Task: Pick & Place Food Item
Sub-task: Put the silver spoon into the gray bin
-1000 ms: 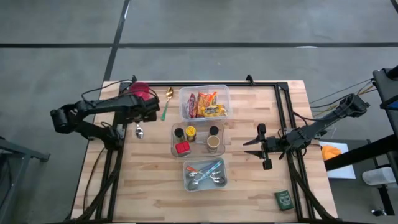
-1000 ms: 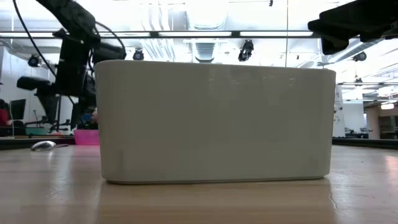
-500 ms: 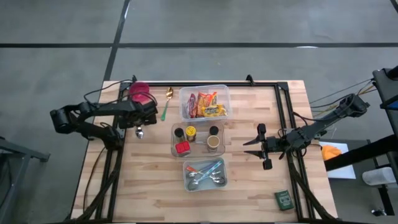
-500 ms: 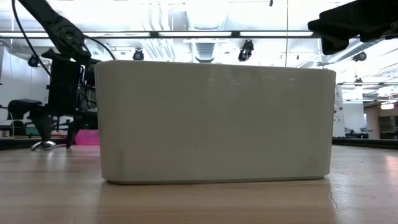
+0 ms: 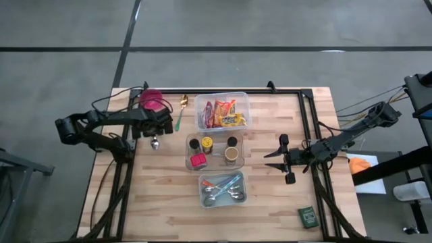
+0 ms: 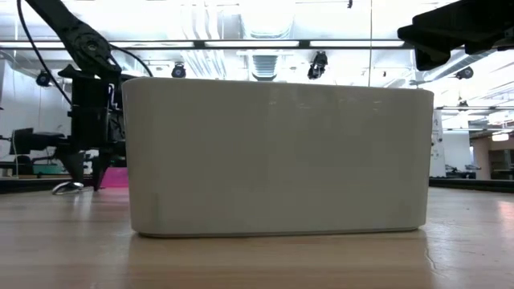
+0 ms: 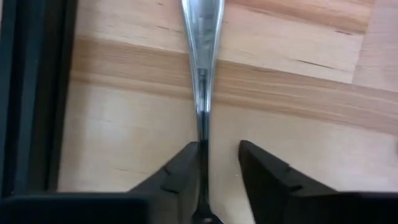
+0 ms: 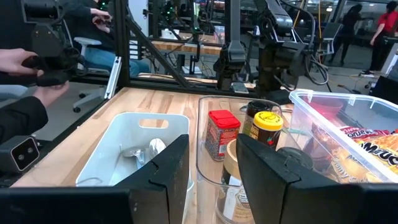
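A silver spoon point(image 5: 154, 142) lies flat on the table by its left edge. My left gripper point(image 5: 156, 129) points down over the spoon's handle point(image 7: 202, 74). It is open, with one finger on each side of the handle. The low view shows its fingers point(image 6: 84, 172) down at the table by the spoon's bowl point(image 6: 66, 188). Food packets point(image 5: 223, 113) lie in a clear tub at the far middle. My right gripper point(image 5: 285, 159) waits open and level above the table's right half, holding nothing. My left gripper comes from above, its fingers across the spoon's handle point(image 7: 203, 134) near the bowl. One finger point(image 7: 184, 163) lies right against the handle's side. The other finger point(image 7: 261, 168) stands apart from the handle. The spoon lies flat on the table.
A pink bowl point(image 5: 151, 100) and a gold spoon with a green handle point(image 5: 181, 111) lie just beyond my left gripper. A tub of jars point(image 5: 214, 150) and a tub of cutlery point(image 5: 221, 189) fill the middle. A green box point(image 5: 308, 216) sits near right. A black rail point(image 7: 31, 93) runs beside the spoon.
My left gripper has come down to the table over the silver spoon and tipped to point more steeply down. Its fingers have drawn closer together around the handle. The spoon stays lying on the table.
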Tool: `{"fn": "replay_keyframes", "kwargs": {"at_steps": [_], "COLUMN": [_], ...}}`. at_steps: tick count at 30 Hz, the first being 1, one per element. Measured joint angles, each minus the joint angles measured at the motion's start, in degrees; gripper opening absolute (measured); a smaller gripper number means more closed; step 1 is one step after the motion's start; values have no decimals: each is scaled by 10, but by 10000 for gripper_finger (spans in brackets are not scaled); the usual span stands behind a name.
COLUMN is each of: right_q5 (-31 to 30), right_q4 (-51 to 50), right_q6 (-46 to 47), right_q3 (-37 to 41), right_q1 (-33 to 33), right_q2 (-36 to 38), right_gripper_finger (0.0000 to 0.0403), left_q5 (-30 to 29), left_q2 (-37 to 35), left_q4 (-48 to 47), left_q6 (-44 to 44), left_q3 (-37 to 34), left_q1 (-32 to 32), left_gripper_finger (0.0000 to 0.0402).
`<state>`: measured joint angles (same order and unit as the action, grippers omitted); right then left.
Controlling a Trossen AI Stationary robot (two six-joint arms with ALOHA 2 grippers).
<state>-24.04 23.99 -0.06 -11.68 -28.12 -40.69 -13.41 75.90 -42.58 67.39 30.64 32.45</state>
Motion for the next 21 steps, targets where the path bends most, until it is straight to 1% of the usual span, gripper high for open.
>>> {"fn": "replay_keyframes", "kwargs": {"at_steps": [5, 9, 11, 15, 21], "right_q5": [0, 0, 0, 0, 0], "right_q4": [0, 0, 0, 0, 0], "right_q6": [0, 0, 0, 0, 0], "right_q3": [0, 0, 0, 0, 0], "right_q1": [0, 0, 0, 0, 0], "right_q2": [0, 0, 0, 0, 0], "right_gripper_finger": [130, 130, 130, 130, 130], "left_q5": [2, 2, 2, 2, 2], "left_q2": [0, -1, -1, -1, -1], "left_q4": [4, 0, 0, 0, 0], "left_q6": [1, 1, 1, 1, 1], "left_q3": [-1, -1, -1, -1, -1], "left_q1": [0, 0, 0, 0, 0], "left_gripper_finger": [46, 9, 6, 14, 16]}}
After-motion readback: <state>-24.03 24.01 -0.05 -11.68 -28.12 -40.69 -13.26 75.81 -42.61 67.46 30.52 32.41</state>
